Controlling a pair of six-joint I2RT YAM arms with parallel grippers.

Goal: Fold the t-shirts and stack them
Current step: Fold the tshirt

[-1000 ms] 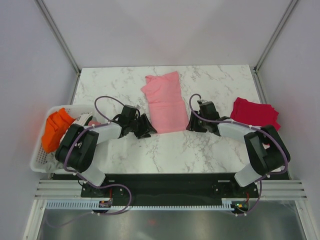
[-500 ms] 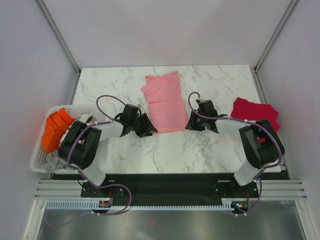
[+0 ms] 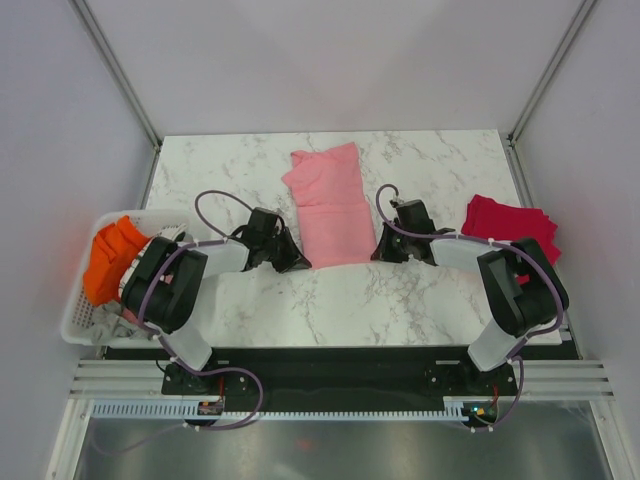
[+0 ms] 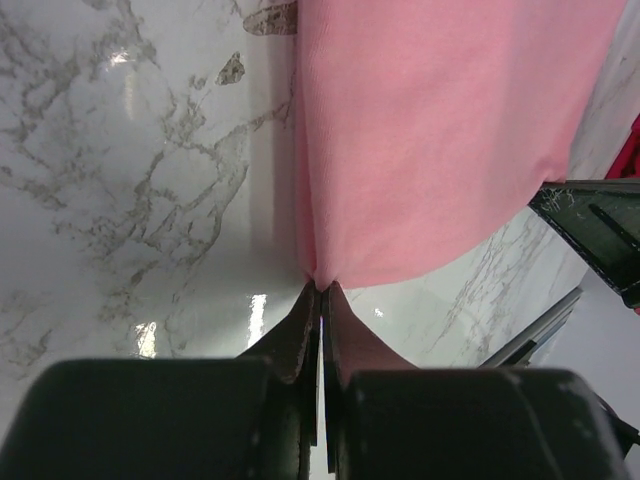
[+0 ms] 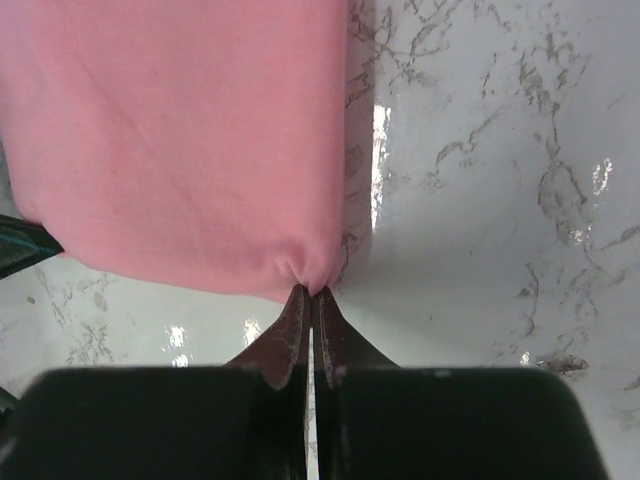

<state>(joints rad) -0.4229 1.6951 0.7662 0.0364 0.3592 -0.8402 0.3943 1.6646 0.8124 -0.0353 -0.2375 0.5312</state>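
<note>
A light pink t-shirt (image 3: 330,205) lies folded into a long strip on the marble table (image 3: 260,300), running away from the arms. My left gripper (image 3: 299,263) is shut on its near left corner. In the left wrist view the fingertips (image 4: 322,290) pinch the pink cloth (image 4: 440,130). My right gripper (image 3: 377,252) is shut on the near right corner, and the right wrist view shows the pink hem (image 5: 180,140) puckered between the closed tips (image 5: 311,291). A crimson red t-shirt (image 3: 510,225) lies folded at the right of the table.
A white basket (image 3: 80,325) at the table's left edge holds orange cloth (image 3: 110,258) and other garments. Metal frame posts rise at the two far corners. The right arm's elbow stands just in front of the red t-shirt.
Both grippers closed on the pink t-shirt's near corners. They stood open a second ago.
</note>
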